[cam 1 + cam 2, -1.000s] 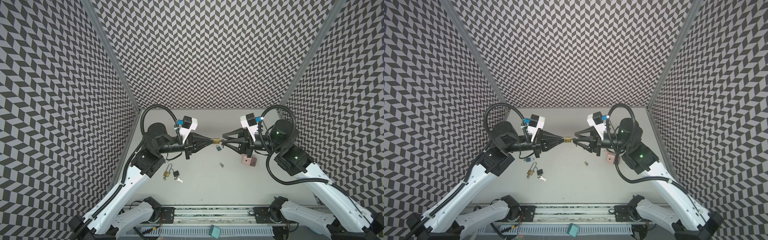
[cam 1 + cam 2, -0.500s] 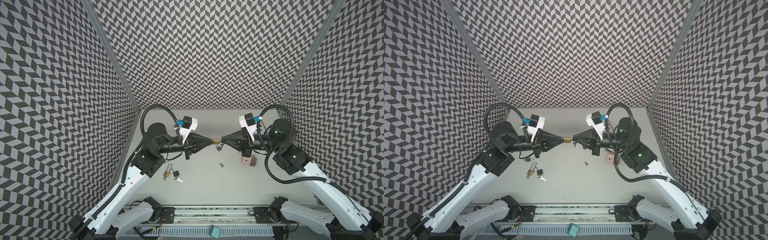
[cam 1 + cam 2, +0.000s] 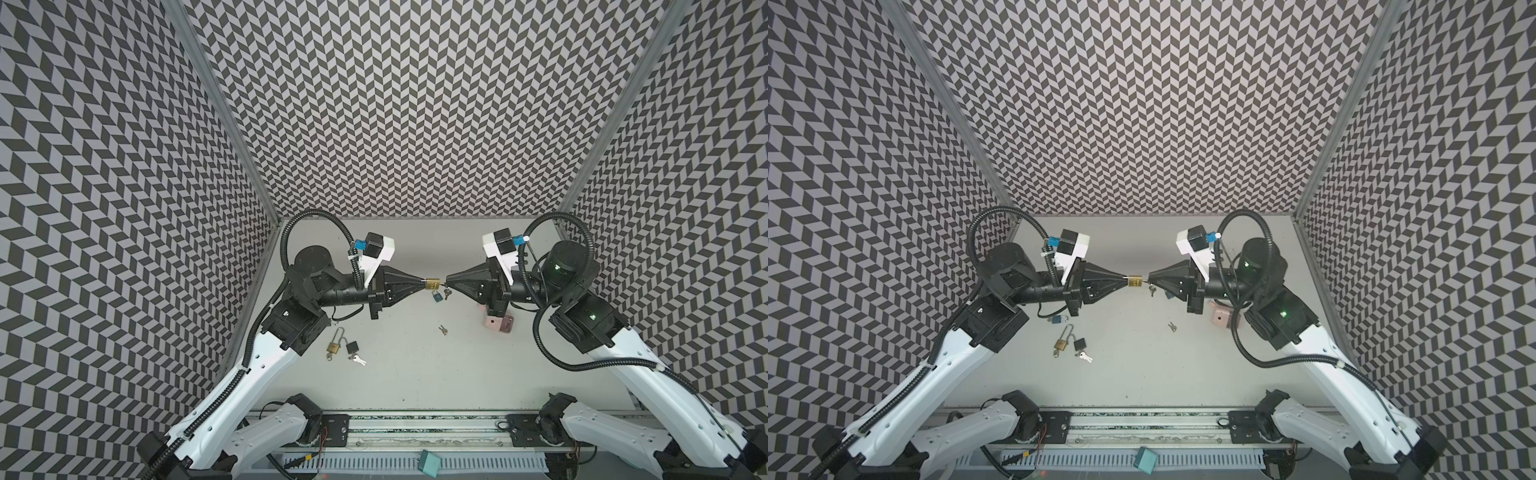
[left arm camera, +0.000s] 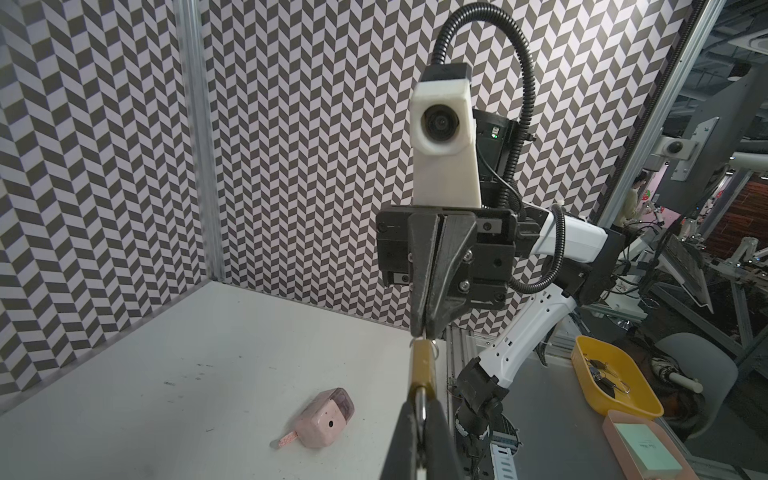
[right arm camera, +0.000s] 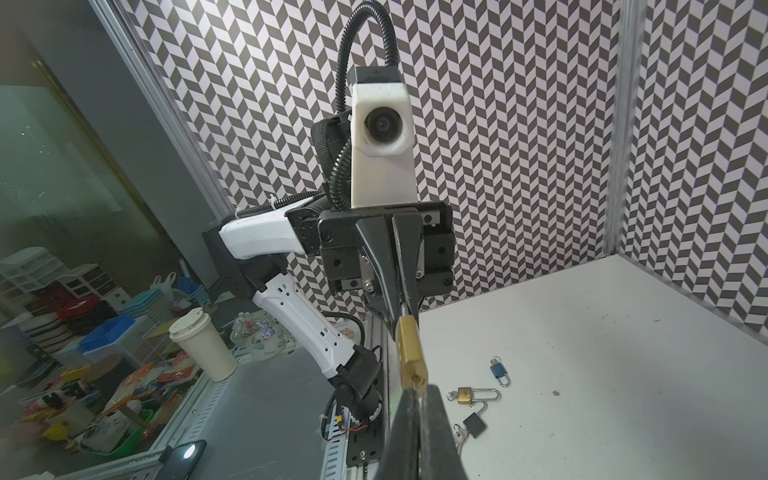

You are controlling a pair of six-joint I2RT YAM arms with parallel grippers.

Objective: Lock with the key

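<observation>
Left claw (image 3: 423, 283) clamps the padlock (image 3: 433, 284) by its shackle, right claw (image 3: 448, 286) clamps the key (image 3: 1144, 283); off-axis twisting could slip either grip.

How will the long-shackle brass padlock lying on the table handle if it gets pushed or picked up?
The long-shackle brass padlock looks like solid metal: probably rigid and heavy for its size. It lies flat on the table, so a push should slide it, not roll it. Gripped by the thin loop, the body would likely swing.

Padlock (image 3: 432, 284) mid-air btw L & R jaws; long-shackle lock (image 3: 332, 348) front-left on table (image 3: 415, 374), block (image 3: 494, 324) right.
</observation>
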